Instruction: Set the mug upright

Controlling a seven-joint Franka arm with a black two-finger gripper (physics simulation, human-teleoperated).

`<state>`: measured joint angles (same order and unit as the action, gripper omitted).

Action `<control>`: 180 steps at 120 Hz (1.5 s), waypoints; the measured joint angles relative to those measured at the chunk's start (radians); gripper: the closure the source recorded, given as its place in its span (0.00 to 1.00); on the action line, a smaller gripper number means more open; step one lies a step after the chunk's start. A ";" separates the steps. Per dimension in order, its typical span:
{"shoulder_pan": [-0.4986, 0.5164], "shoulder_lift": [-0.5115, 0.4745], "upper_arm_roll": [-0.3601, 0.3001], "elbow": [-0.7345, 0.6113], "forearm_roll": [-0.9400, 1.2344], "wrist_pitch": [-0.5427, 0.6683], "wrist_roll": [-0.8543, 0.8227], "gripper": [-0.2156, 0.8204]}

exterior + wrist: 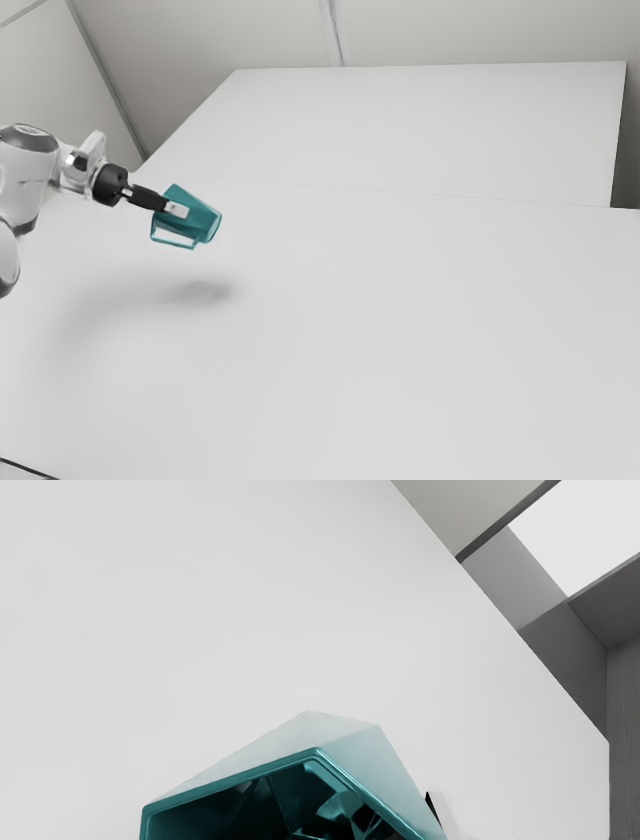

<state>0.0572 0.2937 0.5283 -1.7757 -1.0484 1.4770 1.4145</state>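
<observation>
The teal mug (201, 220) is held in the air above the table, tilted, with its handle on the underside in the exterior view. My gripper (177, 210) is shut on it, one light fingertip lying over the mug's side. At the wrist view's bottom edge, the mug (370, 760) turns its open, dark mouth toward my hand. A fingertip of my gripper (445, 812) shows just outside the mug's wall; the other is hidden there.
The white table (400, 330) spreads widely beneath the mug, and a soft shadow falls on it below. Its far edge and corner lie toward the exterior view's upper right, with pale walls beyond. A dark line (28, 469) crosses the lower-left corner.
</observation>
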 joint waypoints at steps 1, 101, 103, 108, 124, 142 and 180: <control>-0.001 -0.004 -0.005 0.000 0.008 0.007 -0.004 0.97; -0.077 -0.118 -0.350 0.005 0.851 0.528 -0.490 0.97; -0.077 -0.118 -0.355 0.005 0.863 0.533 -0.501 0.97; -0.078 -0.118 -0.365 0.005 0.891 0.544 -0.526 0.97; -0.080 -0.105 -0.387 0.000 0.939 0.574 -0.599 0.97; -0.100 -0.136 -0.390 -0.060 0.958 0.592 -0.672 0.97; -0.138 -0.191 -0.389 -0.203 0.967 0.669 -0.795 0.97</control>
<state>-0.0810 0.1025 0.1392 -1.9788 -0.0813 2.1461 0.6193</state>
